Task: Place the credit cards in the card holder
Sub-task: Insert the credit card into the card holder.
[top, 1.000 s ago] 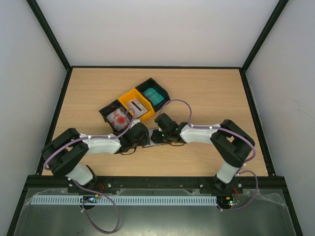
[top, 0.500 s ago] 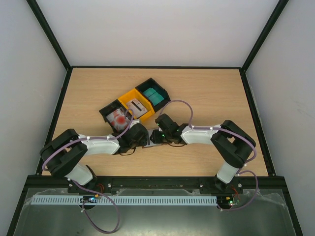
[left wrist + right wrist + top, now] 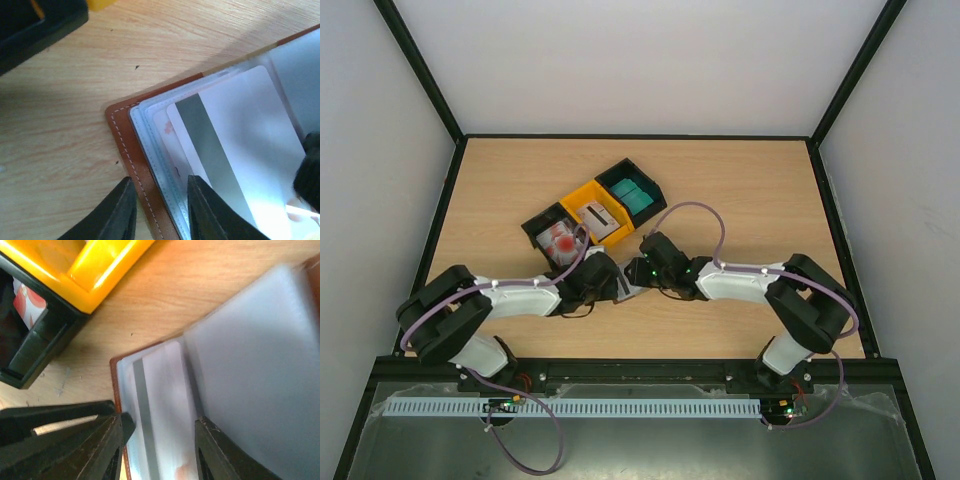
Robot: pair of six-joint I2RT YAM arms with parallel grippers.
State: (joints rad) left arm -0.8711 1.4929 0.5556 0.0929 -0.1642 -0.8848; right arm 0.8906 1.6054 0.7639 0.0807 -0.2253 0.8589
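The right gripper [image 3: 160, 421] is released: its fingers are spread, and the white card [image 3: 245, 145] lies between them on the clear sleeves of the holder [image 3: 122, 137]. The left gripper [image 3: 160, 182] straddles the holder's stitched edge right at its tips. I cannot tell whether it pinches that edge or only presses on it.

The main risk, as I judge it, is that the card is not fully seated. A right finger brushing it on the way up could drag it askew or back out. If the left gripper's hold is weak, the holder could slide under that pull.

Count:
- One holder.
- Two cards at it, the second card [image 3: 166, 125] peeking from beneath.
- One yellow bin [image 3: 583, 197] and two black bins [image 3: 536, 226] beyond both grippers.
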